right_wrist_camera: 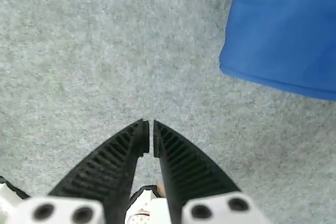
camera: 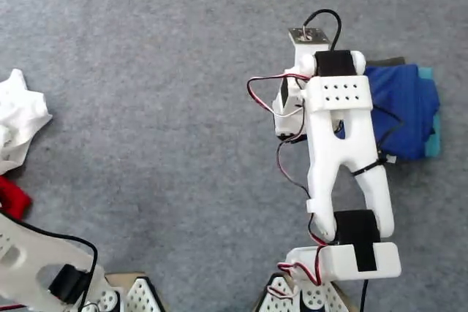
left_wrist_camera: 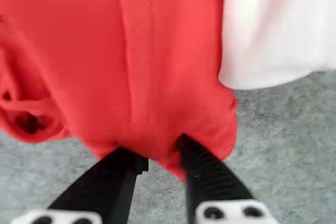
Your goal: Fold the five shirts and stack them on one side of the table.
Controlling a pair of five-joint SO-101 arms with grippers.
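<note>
Five shirts seem accounted for from the high view. Two lie crumpled, a white shirt (camera: 18, 118) and a red shirt (camera: 11, 196), at the left edge of the grey surface (camera: 183, 71) beside the left arm (camera: 44, 268). A folded blue shirt (camera: 402, 111) tops a stack by the right arm (camera: 340, 144). A teal shirt (camera: 433, 140) peeks out under the blue one, and a dark sliver (camera: 384, 62) is probably the third, though too little shows to be sure.

From the left wrist, the left jaws are grasping a bunched fold at the edge of the red shirt (left_wrist_camera: 131, 61). Cloth fills the gap between the tips, and the white shirt (left_wrist_camera: 278, 24) lies just beyond and touches the red.

From the right wrist, the right jaws are clenched on nothing over bare surface (right_wrist_camera: 79, 51). The blue shirt (right_wrist_camera: 283, 30) lies past the tips and apart from them.

I judge that the fourth shirt is being picked up. The next move calls for drawing the red cloth clear of the white without dragging it along. It then needs spreading flat in the open middle, with the right jaws releasing to take a second corner.
</note>
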